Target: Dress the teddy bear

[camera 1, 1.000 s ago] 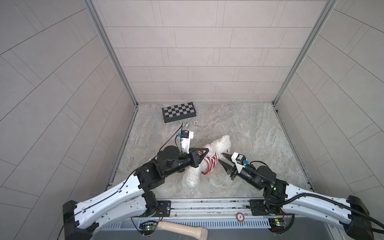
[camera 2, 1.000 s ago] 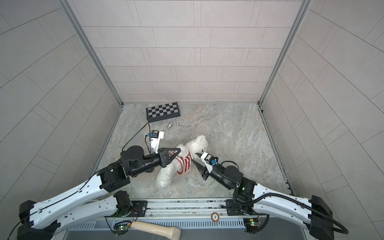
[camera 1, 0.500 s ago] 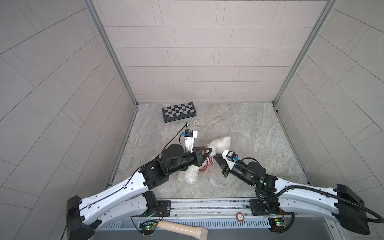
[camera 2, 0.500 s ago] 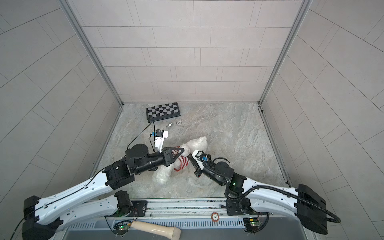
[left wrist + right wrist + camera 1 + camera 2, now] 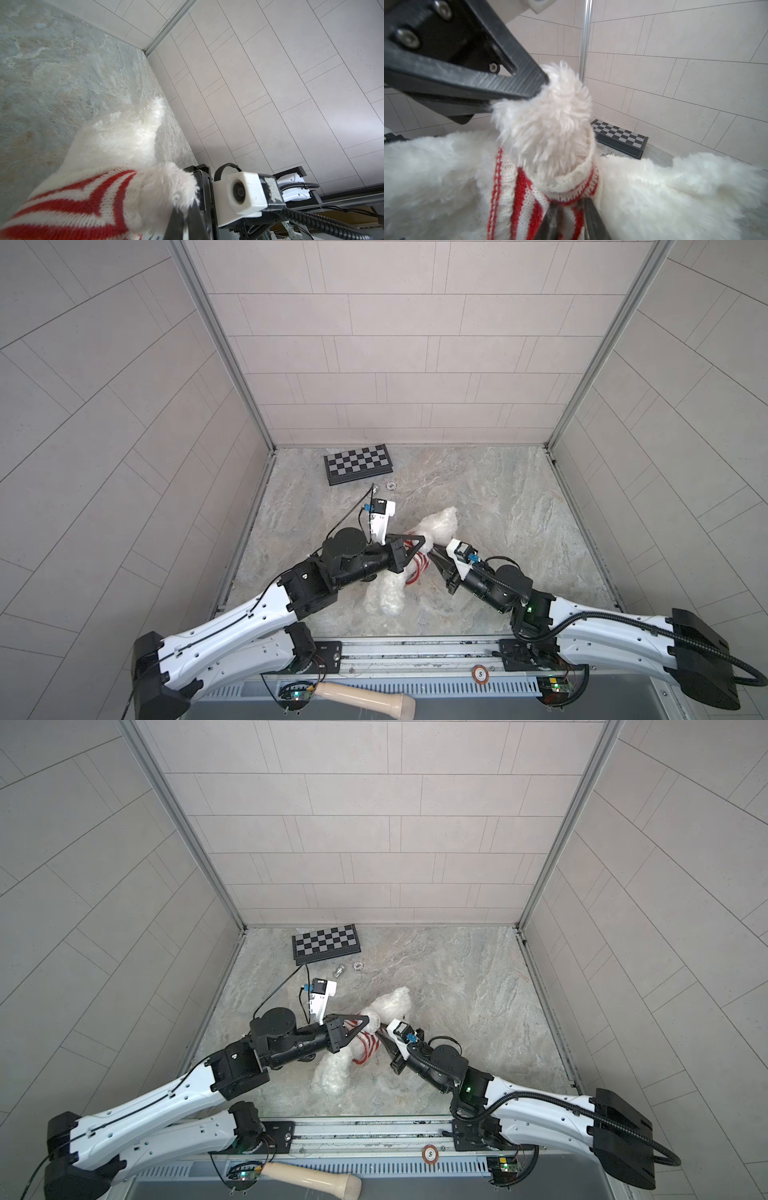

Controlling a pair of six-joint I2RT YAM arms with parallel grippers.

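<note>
Near the front middle of the desk (image 5: 498, 510) lies the teddy bear (image 5: 438, 526), its head end toward the back wall and its legs toward the front rail. A red-and-white striped sweater (image 5: 419, 566) is around its middle.

Seen from the right wrist, one fluffy paw (image 5: 550, 124) sticks up through a knitted cuff of the sweater (image 5: 525, 197). The left hand (image 5: 422, 541) reaches in from the left and is closed tight, its tip pinching the end of that paw.

The right hand (image 5: 434, 549) comes in from the right, with its tip at the sweater just below the cuff. Its fingers (image 5: 593, 218) stand on either side of a fold of striped knit with a narrow gap between them. Whether they really grip the knit cannot be told.

In both top views the two hands' tips are close together over the bear's chest.

A folded chessboard (image 5: 358, 463) lies well apart by the back wall, with two small metal bits (image 5: 390, 486) just in front of it.
</note>
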